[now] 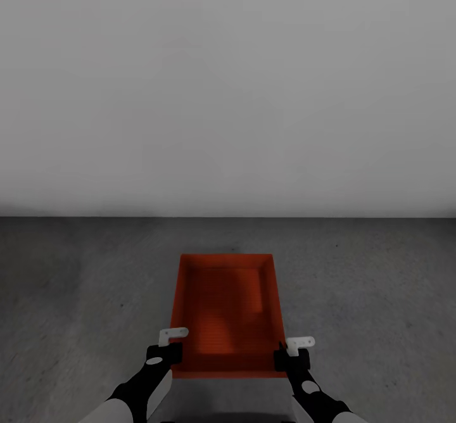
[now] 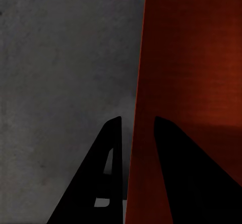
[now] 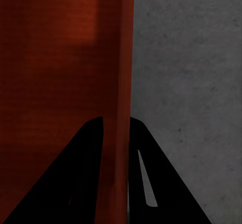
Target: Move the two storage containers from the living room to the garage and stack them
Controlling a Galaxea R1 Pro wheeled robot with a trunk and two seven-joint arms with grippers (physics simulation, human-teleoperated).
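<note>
Red-orange storage container (image 1: 225,309), mottled dark grey floor (image 1: 76,296) (concrete-like), white wall (image 1: 228,81)

One bin (image 1: 225,312) (two claws)

Plain pale wall (image 1: 228,87) upright behind, blank and evenly lit across its whole width

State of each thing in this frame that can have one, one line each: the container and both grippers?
storage container: upright, open-topped, nothing seen inside, over the grey concrete floor; cannot tell if it rests on it or is held just above.
left gripper: one finger inside and one outside the container's left wall, shut on it.
right gripper: one finger on each side of the container's right wall, shut on it.
</note>
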